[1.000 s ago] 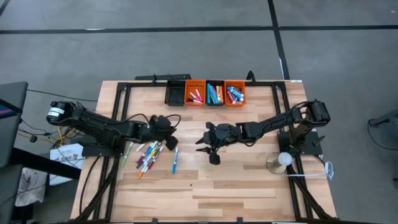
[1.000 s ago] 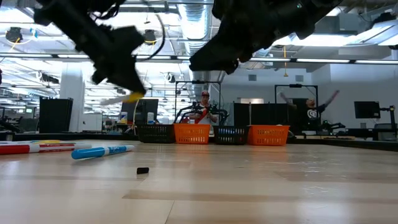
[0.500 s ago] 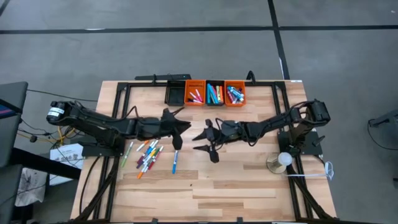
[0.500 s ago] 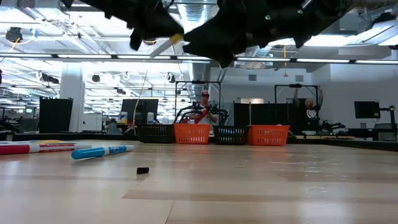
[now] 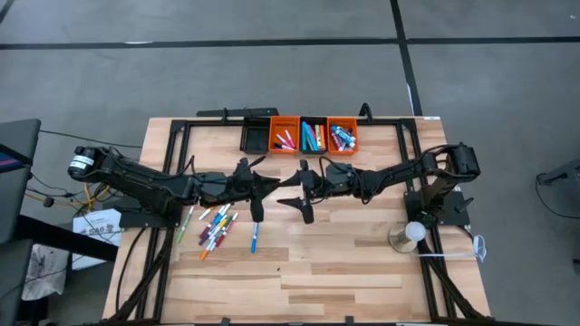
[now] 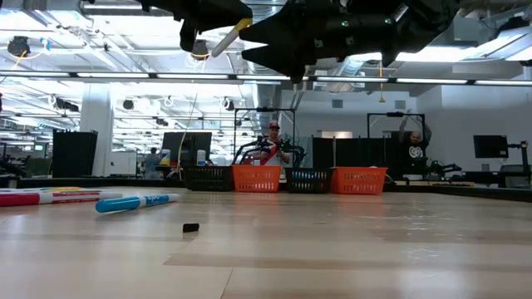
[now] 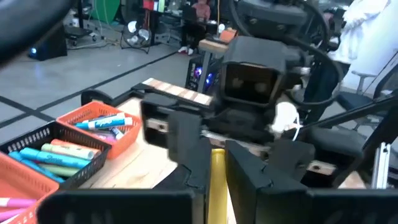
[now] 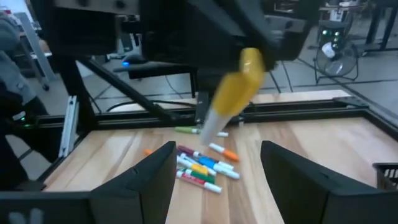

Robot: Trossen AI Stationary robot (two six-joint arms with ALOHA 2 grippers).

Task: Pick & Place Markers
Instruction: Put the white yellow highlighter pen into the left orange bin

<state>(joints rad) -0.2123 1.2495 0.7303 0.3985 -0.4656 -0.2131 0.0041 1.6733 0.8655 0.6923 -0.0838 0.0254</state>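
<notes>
Now, left gripper: moved right since earlier, pinched on yellow marker.
Right gripper: moved left, fingers spread wide, empty.
Writing: none readable.

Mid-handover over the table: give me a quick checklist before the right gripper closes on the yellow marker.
1. Left gripper shut on the yellow marker: ok.
2. Right gripper open, fingers spread: ok.
3. Marker between the right fingers: not ok, it sits ahead of them in the right wrist view.
4. Grippers facing each other above mid-table: ok.
5. Bins reachable behind: ok.
6. Marker's free end long enough to grip: cannot tell.
</notes>
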